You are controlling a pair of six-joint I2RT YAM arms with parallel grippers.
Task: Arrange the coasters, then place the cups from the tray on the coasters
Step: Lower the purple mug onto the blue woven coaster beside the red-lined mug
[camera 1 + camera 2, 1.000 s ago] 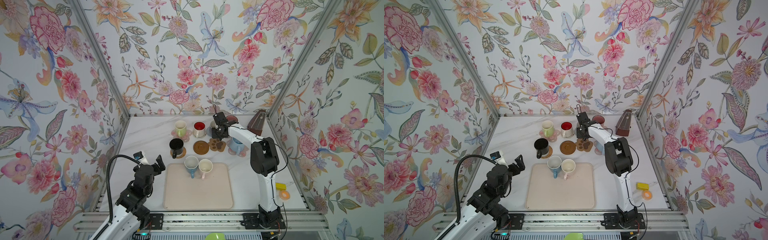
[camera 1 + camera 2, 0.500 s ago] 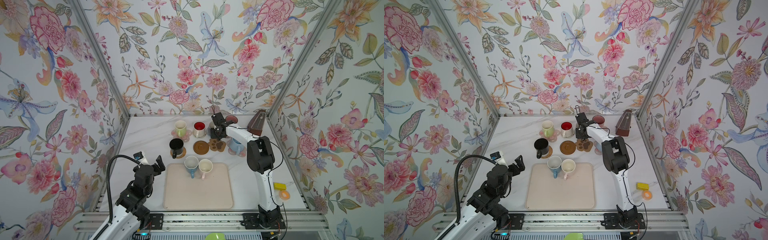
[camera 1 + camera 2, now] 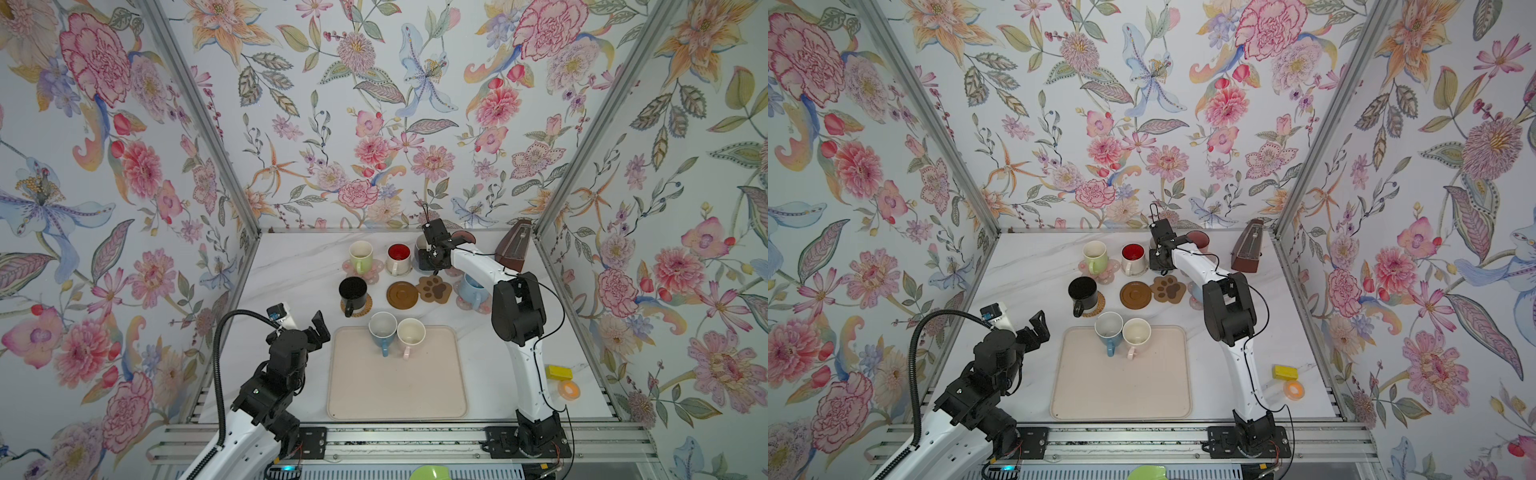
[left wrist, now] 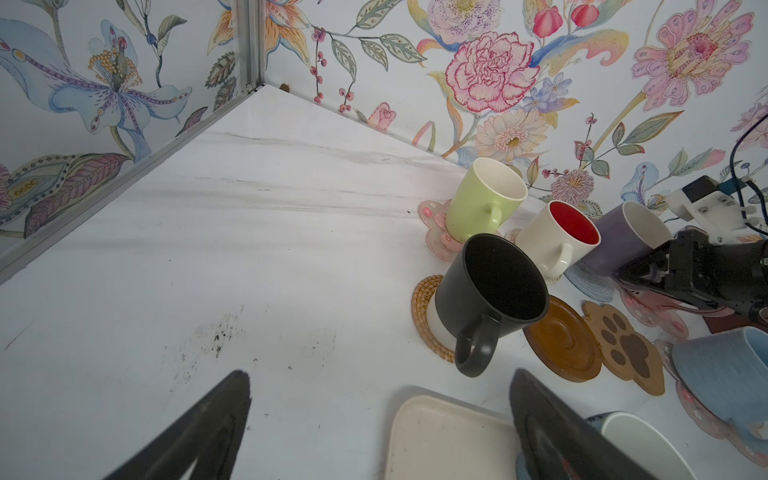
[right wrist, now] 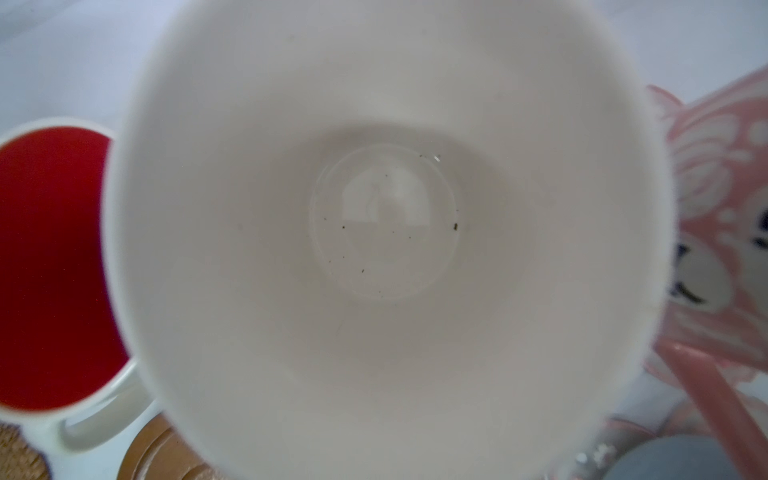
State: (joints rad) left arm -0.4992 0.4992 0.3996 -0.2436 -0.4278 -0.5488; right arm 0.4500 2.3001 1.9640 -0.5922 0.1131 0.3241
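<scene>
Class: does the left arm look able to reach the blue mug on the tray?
Probably yes: the left end effector is open, only bare table and tray separate it from the blue mug, and the cream mug stands beyond.

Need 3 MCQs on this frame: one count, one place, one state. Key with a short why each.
1. Cups on the tray? A none; B two; C four.
2. The black mug stands: A on the tray; B on the rattan coaster; C on neither.
3. The left end effector is: A open, empty; B shut on a cup; C shut on a coaster.
Key: B, only the blue mug and cream mug stand there; B, woven rim rings its base; A, fingers spread, nothing between.
</scene>
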